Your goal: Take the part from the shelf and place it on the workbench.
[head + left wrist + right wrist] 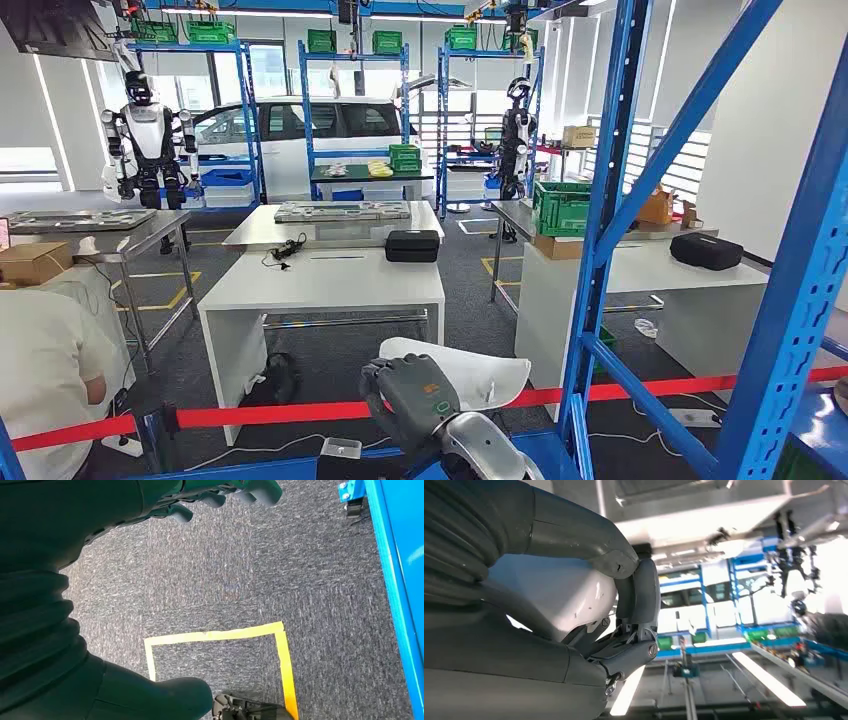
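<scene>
From the head view I see my right hand (415, 398) raised low in the middle of the picture, its dark fingers (385, 385) wrapped around the near edge of the part (470, 372), a curved white panel that it holds in the air above the red barrier tape (270, 411). The blue shelf frame (610, 200) stands just beside it on my right. Beyond the tape is a white tabletop (320, 280) carrying a black case (412, 245) and a black cable (287, 250). Further back there are blue racks (352, 100) with green crates, a white car (300, 125) and two other humanoid robots (148, 135). A person in a white shirt (45, 380) is at the lower left.

On the left wrist view my left hand (220, 495) hangs over grey carpet (225, 580) marked with yellow tape (220, 635); its fingers (260, 490) are spread open, and I see nothing in them. A blue shelf post (395, 555) runs along one edge.

On the right wrist view the thumb (639, 595) and fingers (624, 655) pinch the white part (554, 595) between them, close to the lens, with the racks blurred behind
</scene>
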Controlling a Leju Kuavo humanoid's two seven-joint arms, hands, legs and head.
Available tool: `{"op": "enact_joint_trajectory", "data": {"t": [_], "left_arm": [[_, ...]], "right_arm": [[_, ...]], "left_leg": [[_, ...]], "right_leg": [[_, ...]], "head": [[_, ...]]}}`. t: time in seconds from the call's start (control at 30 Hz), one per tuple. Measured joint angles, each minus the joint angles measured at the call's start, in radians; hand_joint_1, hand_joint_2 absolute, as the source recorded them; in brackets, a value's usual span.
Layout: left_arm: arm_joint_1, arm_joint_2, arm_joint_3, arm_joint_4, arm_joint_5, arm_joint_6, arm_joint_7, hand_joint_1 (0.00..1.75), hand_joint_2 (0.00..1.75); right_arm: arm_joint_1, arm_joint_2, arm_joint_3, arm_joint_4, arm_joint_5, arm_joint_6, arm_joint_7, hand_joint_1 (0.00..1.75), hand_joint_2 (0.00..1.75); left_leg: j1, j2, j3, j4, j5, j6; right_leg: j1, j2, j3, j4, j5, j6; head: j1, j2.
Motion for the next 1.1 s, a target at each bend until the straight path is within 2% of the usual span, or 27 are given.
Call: {"op": "enact_joint_trajectory", "data": {"t": [0.27,0.53,1.1], "left_arm": [[-0.004,0.0,0.002,0.0,-0.009,0.02,0.02,0.0,1.75],[-0.006,0.0,0.013,0.0,0.001,0.022,0.025,0.0,1.75],[-0.006,0.001,0.052,0.0,0.03,0.036,0.025,0.0,1.75]], "right_arm": [[-0.005,0.026,0.039,-0.109,0.031,0.013,0.014,1.75,1.75],[0.016,0.019,0.066,-0.208,0.043,0.006,0.026,1.75,1.75],[0.044,0.005,0.09,-0.293,0.058,-0.009,0.039,1.75,1.75]], "left_leg": [[0.0,0.0,0.0,0.0,0.0,0.0],[0.0,0.0,0.0,0.0,0.0,0.0],[0.0,0.0,0.0,-0.001,0.0,0.0]], "right_leg": [[0.0,0.0,0.0,0.0,0.0,-0.001],[0.0,0.0,-0.001,0.0,0.0,-0.001],[0.0,0.0,-0.001,0.0,-0.001,-0.001]], "head": [[0.0,0.0],[0.0,0.0],[0.0,0.0]]}}
